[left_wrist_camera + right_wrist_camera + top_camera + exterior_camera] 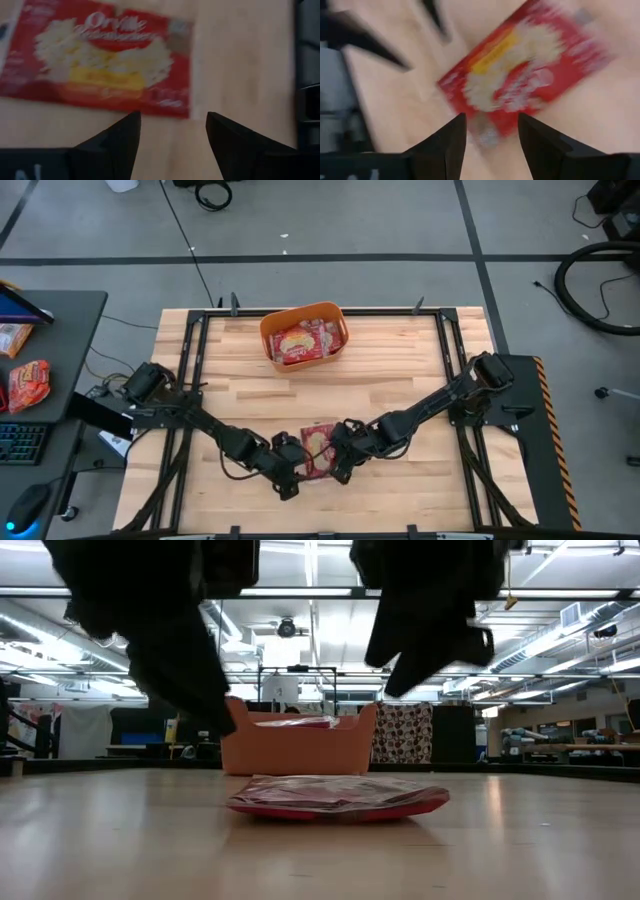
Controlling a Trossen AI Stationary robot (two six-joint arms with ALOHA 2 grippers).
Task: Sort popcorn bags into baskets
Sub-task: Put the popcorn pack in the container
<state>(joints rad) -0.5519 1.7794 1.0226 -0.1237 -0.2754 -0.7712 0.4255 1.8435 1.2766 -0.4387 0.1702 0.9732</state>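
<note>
Both grippers, left (291, 470) and right (338, 460), spread empty over the popcorn bag (317, 450); probably grip one edge squarely, then the basket (303, 337).

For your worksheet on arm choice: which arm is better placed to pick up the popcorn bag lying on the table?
Probably either; it is close. Both the left hand and right hand hover open, flanking the popcorn bag. The right looks slightly nearer the orange basket.
</note>
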